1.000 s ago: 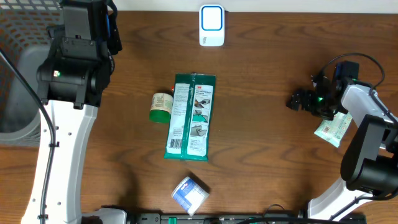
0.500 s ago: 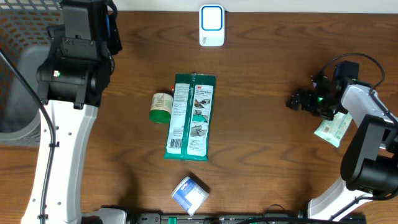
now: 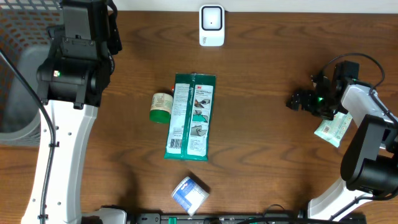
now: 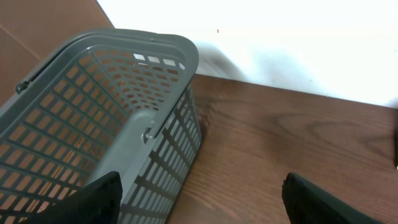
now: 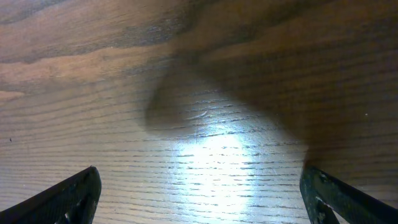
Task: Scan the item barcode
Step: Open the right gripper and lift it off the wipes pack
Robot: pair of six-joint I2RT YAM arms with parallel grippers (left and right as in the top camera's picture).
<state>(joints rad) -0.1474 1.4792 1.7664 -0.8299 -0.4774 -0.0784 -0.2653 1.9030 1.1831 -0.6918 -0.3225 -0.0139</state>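
Observation:
A white barcode scanner stands at the table's far edge, its screen pale. A long green flat packet lies mid-table with a small green-capped bottle touching its left side. A blue-and-white pack lies near the front edge. A pale green packet lies at the right, partly under the right arm. My right gripper hangs open low over bare wood, nothing between its fingers. My left gripper is open and empty beside the basket at the far left.
A grey slatted basket stands at the table's far left corner, under the raised left arm. A white wall runs behind the table. Bare wood lies between the green packet and the right gripper.
The scanner's screen showed a bright blue border before and now looks pale. Neither arm nor any item has moved.

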